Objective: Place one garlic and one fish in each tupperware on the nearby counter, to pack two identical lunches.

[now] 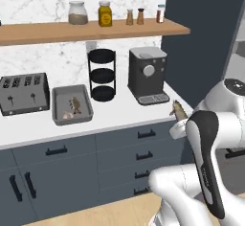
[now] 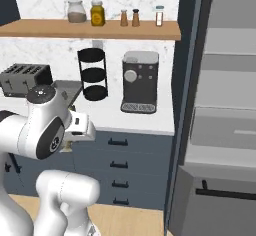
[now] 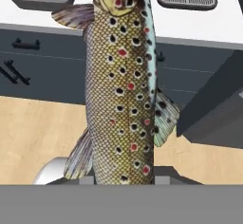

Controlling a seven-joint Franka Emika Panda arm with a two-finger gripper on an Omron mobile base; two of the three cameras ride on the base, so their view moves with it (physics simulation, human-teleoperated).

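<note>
The end effector [image 3: 124, 178] is clenched on a long speckled brown fish with dark and red spots [image 3: 122, 85], gripping it near the bottom of the hand view, with the grey fingertips showing on either side of the body. The fish's long axis runs straight away from the hand, up the hand view, with fins spreading to both sides. Its scales are golden brown, paler and bluish along one flank. In the left base view the fish [image 1: 178, 110] pokes up just above the white wrist, at the front edge of the white marble-look bench [image 1: 119, 117].

Beyond it, the bench carries a shallow grey rectangular tray with rounded corners [image 1: 57, 107] that already holds a small fish and a pale garlic bulb [image 1: 68, 116]. Left of the tray sits a black slotted toaster [image 1: 24, 94]; right of it stand a black three-tier round rack [image 1: 102, 74] and a dark grey coffee machine [image 1: 147, 75]. Dark blue-grey drawers with black bar handles [image 1: 139, 146] lie below. A brown wooden wall shelf [image 1: 91, 29] above bears jars and shakers. In the right base view, a tall grey fridge [image 2: 225, 105] stands open to the right.
</note>
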